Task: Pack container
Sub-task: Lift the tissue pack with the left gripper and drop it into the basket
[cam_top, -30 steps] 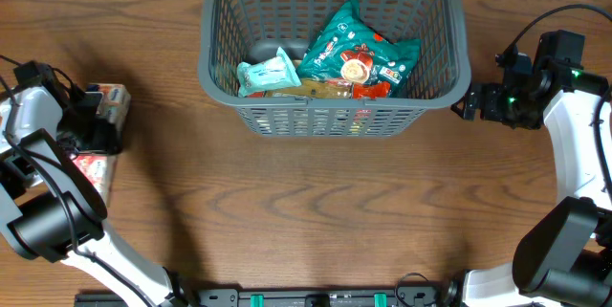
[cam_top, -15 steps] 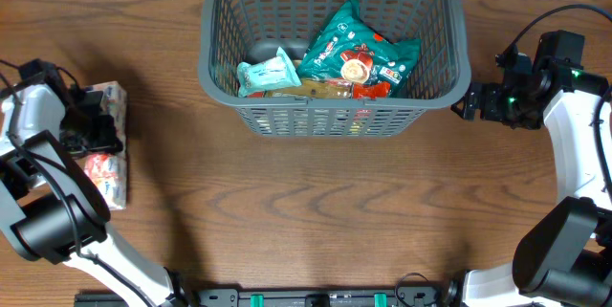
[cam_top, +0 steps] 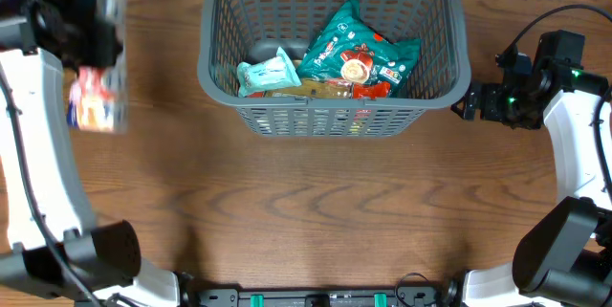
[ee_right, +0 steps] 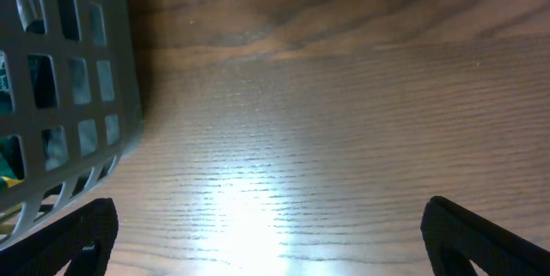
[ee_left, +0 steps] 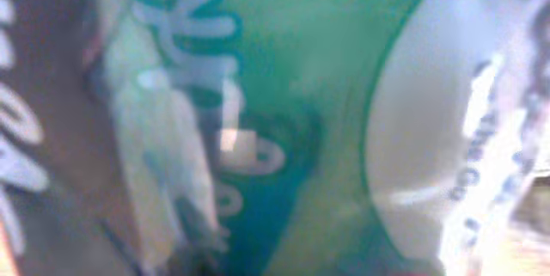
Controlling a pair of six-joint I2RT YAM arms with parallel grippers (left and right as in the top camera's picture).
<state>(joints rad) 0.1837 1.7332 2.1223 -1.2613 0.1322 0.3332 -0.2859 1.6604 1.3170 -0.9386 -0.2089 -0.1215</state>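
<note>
The container, a dark grey slotted basket, stands at the back middle of the table. It holds a green packet, a pale teal packet and other items underneath. My left gripper is raised high at the far left, blurred, and shut on a red, white and green packet that hangs below it. That packet fills the left wrist view. My right gripper is open and empty just right of the basket; the basket wall shows at the left of the right wrist view, with the gripper over bare wood.
The brown wooden table stretches in front of the basket. Both arm bases stand at the front corners, and a cable loops above the right arm.
My left gripper has lifted the packet off the table at the far left and risen quickly toward the camera. The right arm and the basket's contents have not moved.
</note>
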